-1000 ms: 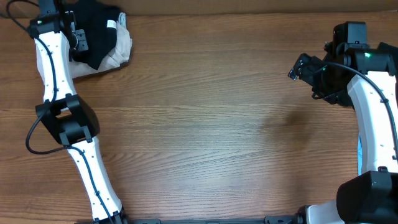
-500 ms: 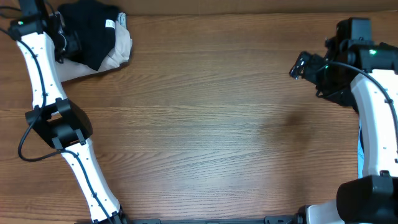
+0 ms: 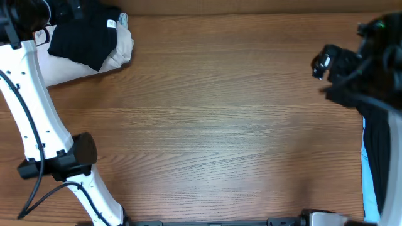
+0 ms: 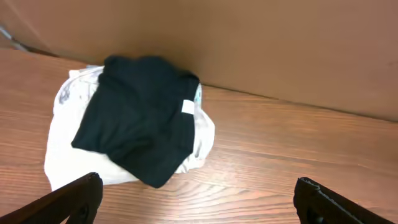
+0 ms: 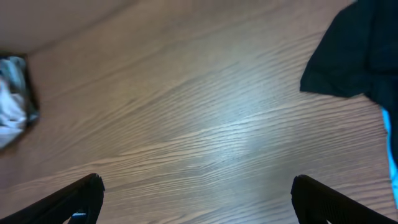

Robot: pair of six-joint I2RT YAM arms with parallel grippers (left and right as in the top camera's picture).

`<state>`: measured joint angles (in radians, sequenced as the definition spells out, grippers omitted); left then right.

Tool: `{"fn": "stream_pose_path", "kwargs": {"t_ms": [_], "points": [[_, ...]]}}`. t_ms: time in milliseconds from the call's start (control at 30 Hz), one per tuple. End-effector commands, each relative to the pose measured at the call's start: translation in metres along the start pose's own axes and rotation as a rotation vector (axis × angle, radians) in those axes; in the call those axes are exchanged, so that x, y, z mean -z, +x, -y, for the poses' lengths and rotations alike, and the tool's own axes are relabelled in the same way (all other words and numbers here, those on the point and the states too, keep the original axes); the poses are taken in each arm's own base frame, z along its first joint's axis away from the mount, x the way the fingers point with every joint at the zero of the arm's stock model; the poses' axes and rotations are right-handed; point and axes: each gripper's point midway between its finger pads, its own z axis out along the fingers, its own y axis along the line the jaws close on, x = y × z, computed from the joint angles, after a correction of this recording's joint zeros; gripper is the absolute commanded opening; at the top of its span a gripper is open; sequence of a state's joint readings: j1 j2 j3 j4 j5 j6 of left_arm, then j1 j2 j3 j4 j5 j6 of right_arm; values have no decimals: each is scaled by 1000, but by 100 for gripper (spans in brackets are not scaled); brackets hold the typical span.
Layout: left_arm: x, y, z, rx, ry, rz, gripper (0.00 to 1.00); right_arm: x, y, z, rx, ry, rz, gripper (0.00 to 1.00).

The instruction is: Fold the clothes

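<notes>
I hold both arms high, I judge to look over the pile: left gripper (image 4: 198,180) and right gripper (image 5: 196,178) are spread wide, pinching nothing. The black garment (image 4: 134,121) lies crumpled, white label (image 4: 188,107) showing, atop the cream-white bundle (image 4: 62,158) in the table's (image 4: 280,162) far-left corner. A second black garment (image 5: 357,50) droops at the right edge.

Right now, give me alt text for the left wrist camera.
A crumpled black garment with a small white label lies on a cream-white cloth on a wooden table. The left gripper is open, holding nothing.
</notes>
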<state>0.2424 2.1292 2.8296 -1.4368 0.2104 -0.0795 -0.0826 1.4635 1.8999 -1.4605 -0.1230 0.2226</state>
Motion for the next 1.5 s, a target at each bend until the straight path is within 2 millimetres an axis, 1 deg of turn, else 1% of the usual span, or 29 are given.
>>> {"fn": "stream_pose_path", "kwargs": {"t_ms": [0, 67, 200, 333, 500, 633, 700, 767, 833, 900, 967, 1000, 1067, 1200, 1233, 1367, 1467], "points": [[-23, 12, -3, 26, 7, -60, 100, 66, 7, -7, 40, -38, 160, 100], [-24, 12, -4, 27, 7, -62, 100, 81, 16, -6, 42, -44, 178, 100], [-24, 12, -4, 27, 7, -63, 100, 94, 35, -3, 40, -40, 165, 100], [-24, 12, -4, 27, 7, -64, 100, 96, 46, 0, 35, -31, 134, 100], [-24, 12, -4, 27, 7, -64, 100, 92, 45, 1, 33, -26, 119, 100], [-24, 12, -4, 27, 7, -64, 100, 89, 33, 0, 37, -23, 151, 100], [-24, 12, -4, 27, 7, -64, 100, 83, 27, 0, 36, -19, 149, 100], [-24, 12, -4, 27, 7, -64, 100, 76, 15, -3, 40, -27, 175, 100], [-24, 12, -4, 27, 7, -64, 100, 75, -2, -10, 57, -58, 262, 100], [-24, 12, -4, 27, 7, -64, 100, 75, -12, -18, 80, -94, 348, 100], [-24, 12, -4, 27, 7, -64, 100, 74, -12, -23, 100, -130, 427, 100], [-24, 12, -4, 27, 7, -64, 100, 73, -9, -23, 107, -143, 456, 100], [-24, 12, -4, 27, 7, -64, 100, 66, 9, -18, 121, -172, 530, 100], [-24, 12, -4, 27, 7, -64, 100, 42, 45, 0, 121, -174, 590, 100], [-24, 12, -4, 27, 7, -64, 100, 26, 65, 9, 124, -180, 613, 100], [-24, 12, -4, 27, 7, -64, 100, -8, 104, 23, 137, -207, 649, 100], [-24, 12, -4, 27, 7, -64, 100, -32, 127, 28, 150, -239, 679, 100]]}}
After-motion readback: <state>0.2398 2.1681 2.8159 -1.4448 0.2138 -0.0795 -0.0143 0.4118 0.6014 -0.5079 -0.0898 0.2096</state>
